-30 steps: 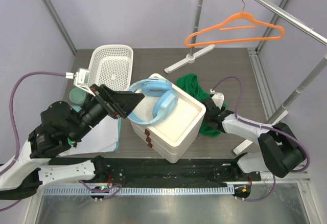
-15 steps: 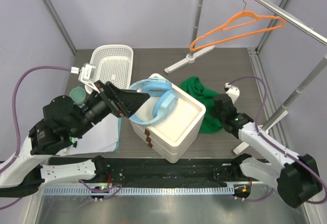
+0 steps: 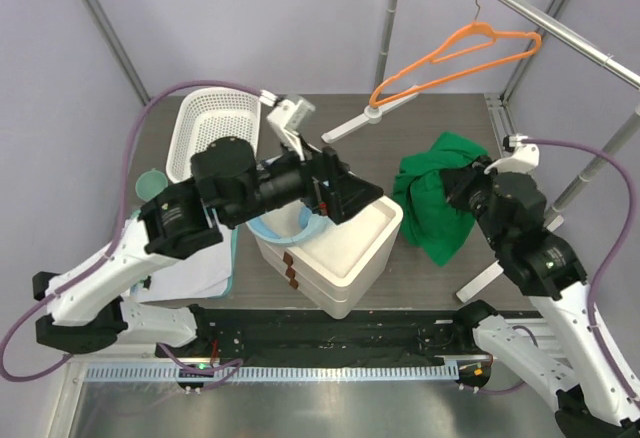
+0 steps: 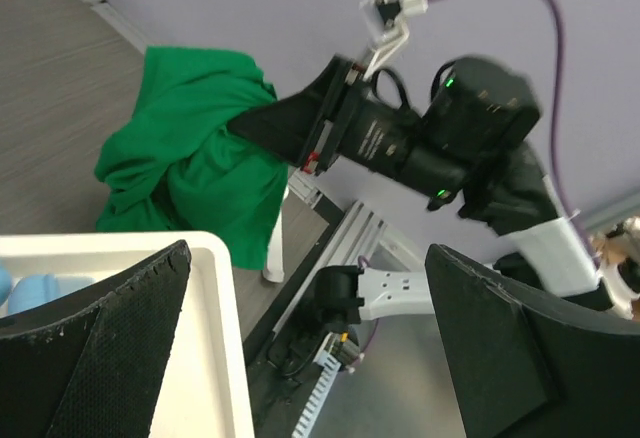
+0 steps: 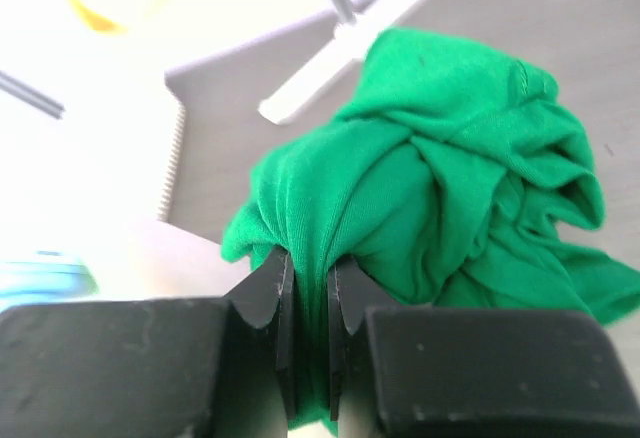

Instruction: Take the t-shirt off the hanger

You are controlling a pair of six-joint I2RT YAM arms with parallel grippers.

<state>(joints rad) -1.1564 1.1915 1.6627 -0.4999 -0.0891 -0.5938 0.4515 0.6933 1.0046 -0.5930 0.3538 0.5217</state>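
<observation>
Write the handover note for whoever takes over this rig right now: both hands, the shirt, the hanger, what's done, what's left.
Left hand: open, holding nothing, above the white box.
Right hand: shut on the t-shirt, pinching a fold; the cloth hangs bunched beside the box.
Hanger: bare, hooked on the rail, clear of the shirt.
Done: the shirt is off the table.
Left: probably only to put the shirt on the hanger.
</observation>
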